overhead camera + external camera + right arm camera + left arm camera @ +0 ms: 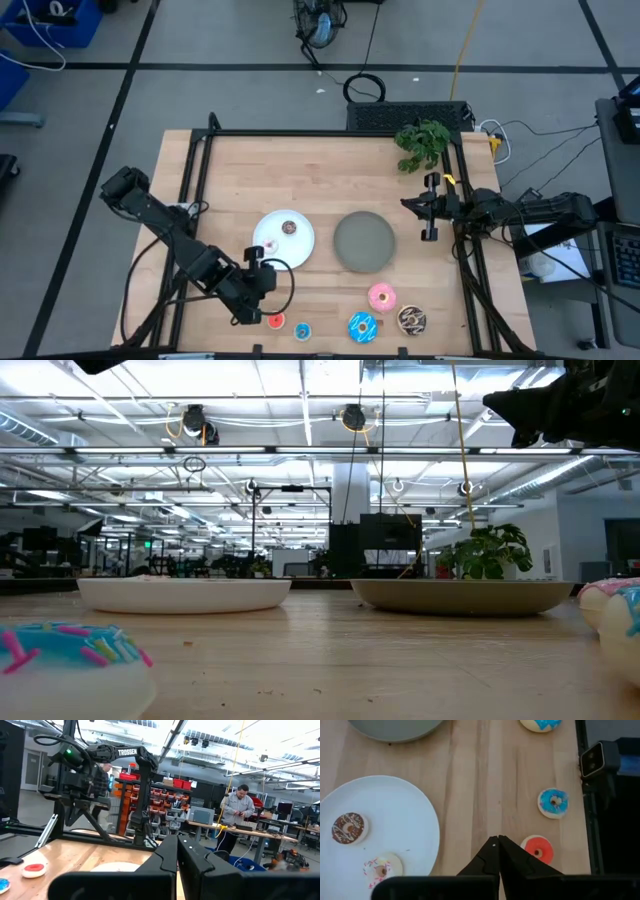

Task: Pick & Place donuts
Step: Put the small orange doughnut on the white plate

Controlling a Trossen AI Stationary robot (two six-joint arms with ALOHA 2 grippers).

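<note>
The left gripper (pixel 498 841) has its two fingers pressed tight together, with nothing between them. It hangs over the wooden table (pixel 300 170), just beside the white plate (pixel 297 246), on the side of the plate toward the table's near edge. The red donut (pixel 538 851) lies on the wood close by the finger tips, but they do not touch it. The small blue donut (pixel 553 802) lies on the table a little past the red one.

Two small donuts sit on the white plate: a brown one (pixel 348 827) and a white one (pixel 381 869). The grey plate (pixel 364 241) lies just beside the white plate, on its right.

Farther from the white plate, past the grey one and near the front edge, lie three bigger donuts: the pink donut (pixel 381 296), the big blue donut (pixel 361 326) and the chocolate donut (pixel 411 319).

The right gripper (pixel 177 839) is squeezed closed too and holds nothing. It waits up high at the right side of the table, well apart from the white plate.
</note>
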